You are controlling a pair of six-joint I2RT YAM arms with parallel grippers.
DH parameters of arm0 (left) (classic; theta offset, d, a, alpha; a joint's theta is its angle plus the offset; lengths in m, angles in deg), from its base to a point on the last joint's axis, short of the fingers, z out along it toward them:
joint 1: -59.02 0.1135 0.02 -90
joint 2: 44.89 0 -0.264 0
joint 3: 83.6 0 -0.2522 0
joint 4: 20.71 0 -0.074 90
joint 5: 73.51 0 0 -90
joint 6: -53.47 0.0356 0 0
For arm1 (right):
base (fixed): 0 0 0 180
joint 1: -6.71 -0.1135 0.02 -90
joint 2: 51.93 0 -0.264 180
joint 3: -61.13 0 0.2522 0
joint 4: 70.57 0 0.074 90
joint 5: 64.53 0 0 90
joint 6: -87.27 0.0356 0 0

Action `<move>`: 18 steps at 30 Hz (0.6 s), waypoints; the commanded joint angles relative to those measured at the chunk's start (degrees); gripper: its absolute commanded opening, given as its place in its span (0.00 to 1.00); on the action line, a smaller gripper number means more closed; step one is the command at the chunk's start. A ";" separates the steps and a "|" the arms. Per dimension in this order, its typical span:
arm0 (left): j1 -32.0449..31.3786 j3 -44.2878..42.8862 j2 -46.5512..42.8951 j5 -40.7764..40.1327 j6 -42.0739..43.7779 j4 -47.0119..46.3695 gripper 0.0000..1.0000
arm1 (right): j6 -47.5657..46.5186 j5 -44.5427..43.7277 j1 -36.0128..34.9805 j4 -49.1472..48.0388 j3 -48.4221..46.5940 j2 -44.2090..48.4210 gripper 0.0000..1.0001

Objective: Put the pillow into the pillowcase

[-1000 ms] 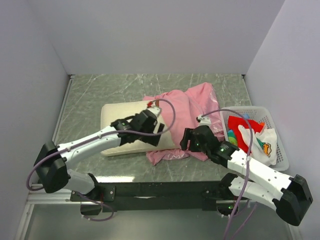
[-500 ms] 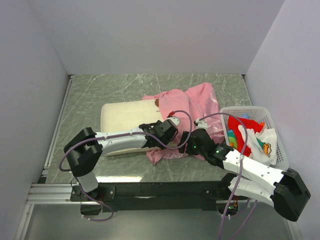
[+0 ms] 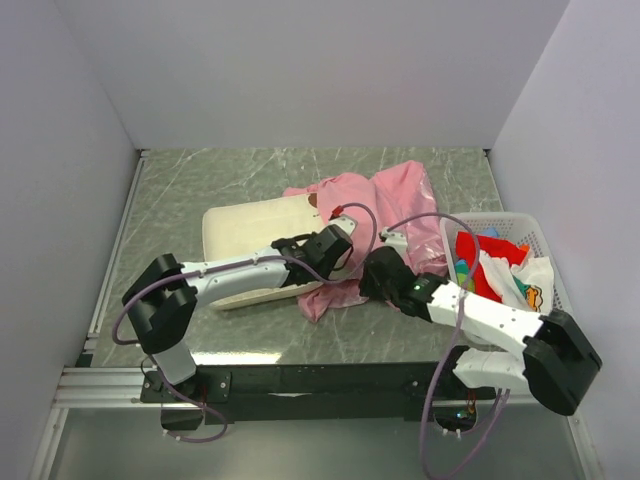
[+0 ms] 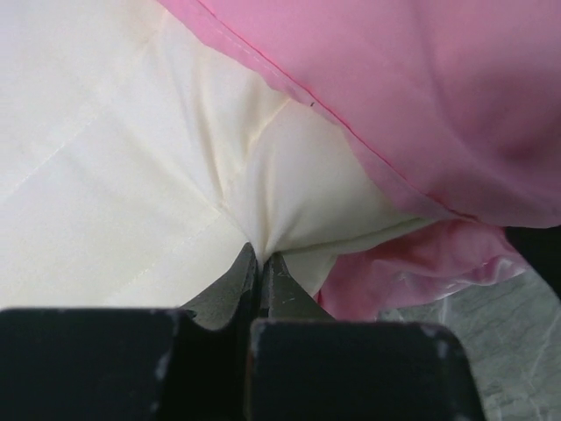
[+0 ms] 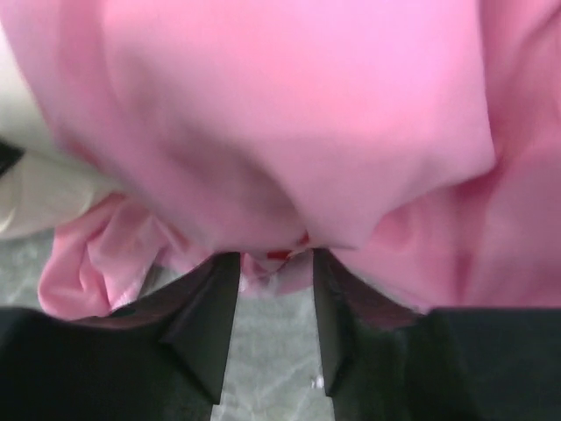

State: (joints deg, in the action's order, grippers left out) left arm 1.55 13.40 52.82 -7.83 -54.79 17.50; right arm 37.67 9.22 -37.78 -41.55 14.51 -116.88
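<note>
**Left wrist view.** My left pincer (image 4: 259, 267) is pressed together on a pinch of the pillow (image 4: 123, 167) at its corner. The hem of the pillowcase (image 4: 421, 88) crosses that corner from 11 to 4 o'clock. More pink shows beneath at 5 o'clock, so I judge the corner to be just inside the mouth.

**Right wrist view.** My right pincer (image 5: 272, 294) stands apart and clamps nothing. The pink hem hangs at its tips, with bare counter (image 5: 272, 377) below at 6 o'clock.

**Top view.** Most of the pillow lies uncovered toward 9 o'clock. I judge insertion barely begun, with nearly the whole length left to go in. A basket (image 3: 500, 218) sits just beside the pillowcase at 3 o'clock. Walls close 3 sides, and bare counter shows at 12 and 9 o'clock.
</note>
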 commanded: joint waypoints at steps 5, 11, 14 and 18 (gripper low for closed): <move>5.17 -6.35 -7.01 4.71 -1.34 -0.37 0.01 | -3.13 -5.11 -1.47 0.90 -9.41 -5.98 0.31; 9.56 -11.01 -4.38 7.88 -3.97 1.30 0.01 | -4.72 -1.51 -7.18 0.99 -8.89 -2.12 0.00; 11.93 -14.69 -1.74 8.75 -7.04 3.93 0.01 | -3.15 -1.06 -10.87 2.56 -6.53 -0.80 0.00; 14.14 -16.55 0.28 13.06 -9.42 2.98 0.01 | 1.60 -2.47 -13.43 5.47 -1.43 2.01 0.09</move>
State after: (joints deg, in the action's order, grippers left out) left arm 13.39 1.32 52.12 2.18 -60.26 25.96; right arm 34.70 6.20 -48.84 -40.87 8.47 -118.02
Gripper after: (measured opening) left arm 0.025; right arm 0.053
